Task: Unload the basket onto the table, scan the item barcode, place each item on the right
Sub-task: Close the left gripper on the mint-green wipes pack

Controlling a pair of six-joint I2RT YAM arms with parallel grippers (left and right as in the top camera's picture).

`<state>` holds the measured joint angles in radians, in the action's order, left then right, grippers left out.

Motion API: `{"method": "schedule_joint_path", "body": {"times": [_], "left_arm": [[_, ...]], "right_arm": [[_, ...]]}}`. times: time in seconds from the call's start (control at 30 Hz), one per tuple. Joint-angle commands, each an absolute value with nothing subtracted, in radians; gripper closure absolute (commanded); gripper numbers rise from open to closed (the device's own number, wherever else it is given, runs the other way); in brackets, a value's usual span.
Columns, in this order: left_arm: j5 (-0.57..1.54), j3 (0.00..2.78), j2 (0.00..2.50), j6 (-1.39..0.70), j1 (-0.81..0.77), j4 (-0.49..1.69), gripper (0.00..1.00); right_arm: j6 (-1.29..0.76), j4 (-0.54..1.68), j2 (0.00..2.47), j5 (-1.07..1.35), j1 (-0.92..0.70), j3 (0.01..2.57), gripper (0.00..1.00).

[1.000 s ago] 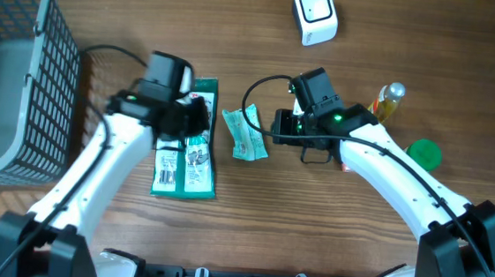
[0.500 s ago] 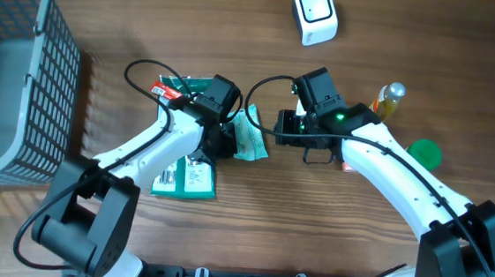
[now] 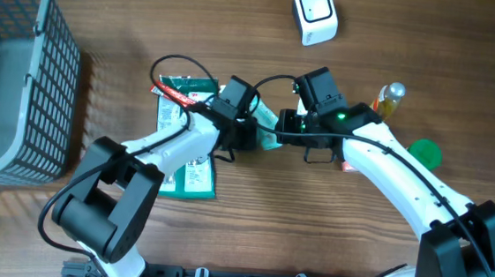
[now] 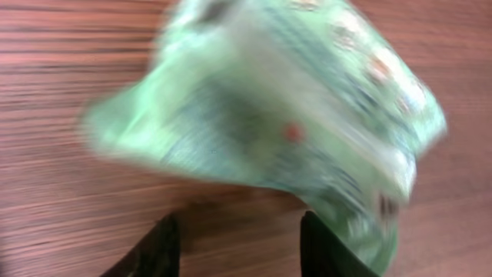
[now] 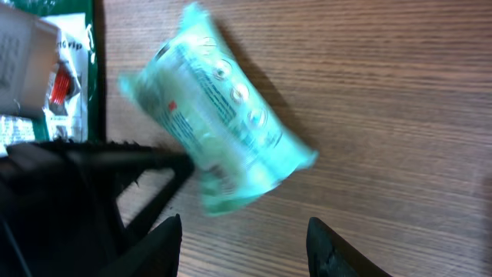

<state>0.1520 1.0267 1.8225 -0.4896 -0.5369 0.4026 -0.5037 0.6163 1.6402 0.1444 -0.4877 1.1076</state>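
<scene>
Grey mesh is seen at the far left, where a basket [image 3: 54, 70] stands on the wooden table [image 3: 152, 7]. Right of it a flat green card pack [image 3: 185, 171] is laid on the wood, partly covered by the left arm. The left gripper [image 3: 246, 131] is placed at the middle of the table; in its wrist view the fingers [image 4: 163, 248] are held apart, with bare wood between them and the blurred light-green pouch [image 4: 269, 123] just ahead. The pouch [image 3: 266, 136] is lodged between the two grippers, and whether either touches it cannot be told. The right gripper [image 3: 286, 124] is pointed at it from the other side, its fingers [image 5: 165, 246] spread with nothing between them. A white scanner [image 3: 315, 15] is set at the far edge, well apart. A small bottle [image 3: 390, 98] and a green lid [image 3: 424, 152] are found at the right.
</scene>
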Motion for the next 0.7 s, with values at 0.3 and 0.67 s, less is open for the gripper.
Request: {"method": "schedule_joint_path", "body": {"times": [0.3,0.67], "left_arm": [[0.062,1.027,1.835,-0.561,-0.428,0.212,0.59],[0.13,1.027,1.836,-0.559,-0.459,0.13,0.6]], "right_arm": [[-0.497,0.612,1.646,0.14,-0.408,1.098,0.48],[-0.501,0.561,1.646,0.299,-0.366,1.098,0.46]]}}
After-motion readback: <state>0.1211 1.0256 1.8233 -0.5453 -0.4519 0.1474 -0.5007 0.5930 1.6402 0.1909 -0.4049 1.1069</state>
